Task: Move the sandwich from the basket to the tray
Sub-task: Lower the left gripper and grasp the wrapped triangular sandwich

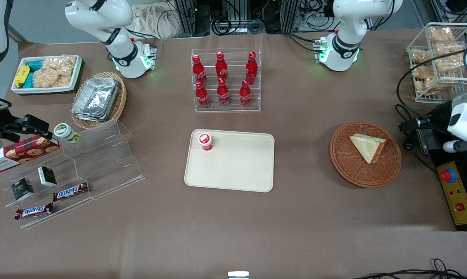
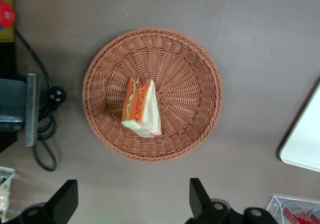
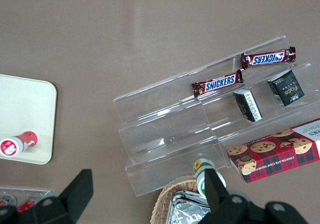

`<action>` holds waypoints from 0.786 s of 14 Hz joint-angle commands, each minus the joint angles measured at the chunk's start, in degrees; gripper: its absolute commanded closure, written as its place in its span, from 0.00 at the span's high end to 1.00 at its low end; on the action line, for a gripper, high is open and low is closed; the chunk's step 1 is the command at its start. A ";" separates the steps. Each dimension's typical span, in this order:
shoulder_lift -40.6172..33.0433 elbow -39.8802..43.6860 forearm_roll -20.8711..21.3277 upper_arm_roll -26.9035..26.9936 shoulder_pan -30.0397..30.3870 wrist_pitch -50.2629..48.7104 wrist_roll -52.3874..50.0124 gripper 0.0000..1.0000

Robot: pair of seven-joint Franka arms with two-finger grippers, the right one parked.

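Note:
The sandwich (image 1: pixel 367 147) (image 2: pixel 141 108), a wrapped white-bread wedge with orange and green filling along its cut edge, lies in the round reddish-brown wicker basket (image 1: pixel 344 164) (image 2: pixel 195 59) toward the working arm's end of the table. My left gripper (image 2: pixel 132 188) hangs high above the table beside the basket's rim, open, with nothing between its black fingers (image 2: pixel 196 190). The cream tray (image 1: pixel 241 170) (image 2: pixel 306 144) lies flat at the table's middle. A small red-capped bottle (image 1: pixel 205 141) lies on the tray's corner.
A clear rack of red cola bottles (image 1: pixel 225 79) stands farther from the front camera than the tray. A yellow emergency-stop box (image 1: pixel 456 193) and black cables (image 2: pixel 45 134) lie beside the basket. A wire rack of snack bags (image 1: pixel 439 62) stands at the table's corner.

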 commanded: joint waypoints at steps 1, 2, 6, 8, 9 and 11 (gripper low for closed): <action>3.36 -4.12 -1.15 -0.17 0.72 6.81 0.03 1.00; 4.24 -6.50 -1.15 -0.17 0.81 9.72 0.12 1.00; 7.66 -13.10 -1.07 -0.17 0.81 19.23 0.12 1.00; 9.34 -14.77 -0.89 -0.08 0.81 22.47 0.29 1.00; 9.69 -16.09 -0.89 -0.17 0.81 24.32 0.29 1.00; 11.09 -17.59 -0.89 -0.17 0.81 27.31 0.38 1.00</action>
